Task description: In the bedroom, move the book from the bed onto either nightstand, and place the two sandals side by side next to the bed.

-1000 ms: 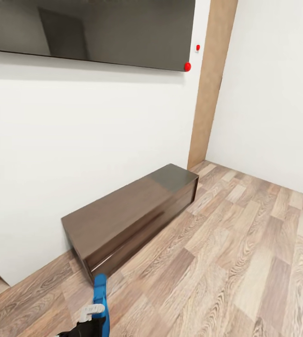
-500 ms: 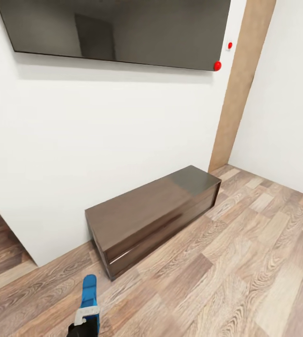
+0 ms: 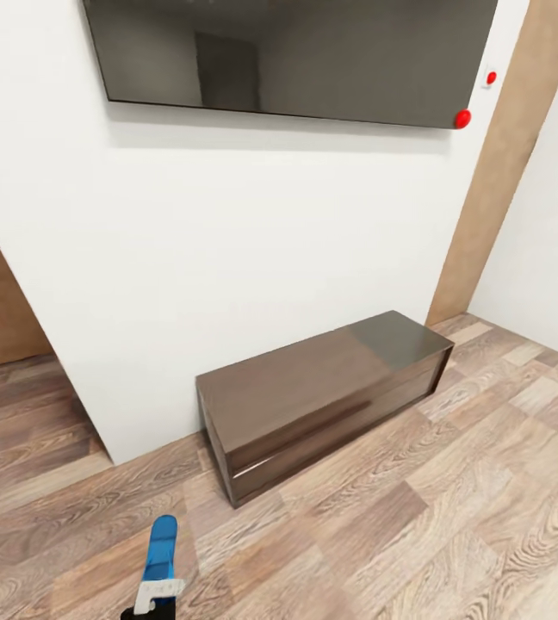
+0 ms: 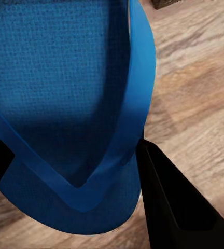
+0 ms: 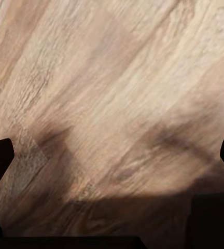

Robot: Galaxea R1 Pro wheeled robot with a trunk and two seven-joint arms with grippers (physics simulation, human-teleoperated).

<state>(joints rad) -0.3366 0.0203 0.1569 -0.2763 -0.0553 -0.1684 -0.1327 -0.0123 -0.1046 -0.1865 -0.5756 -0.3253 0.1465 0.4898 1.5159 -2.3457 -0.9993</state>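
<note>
A bright blue sandal point(image 3: 160, 549) with thin blue straps point(image 4: 123, 136) sits between the left gripper's black fingers point(image 4: 174, 197), held above the wood-plank floor point(image 3: 451, 508).

Head cam high; wrist cams near floor point(image 5: 112, 93).
</note>
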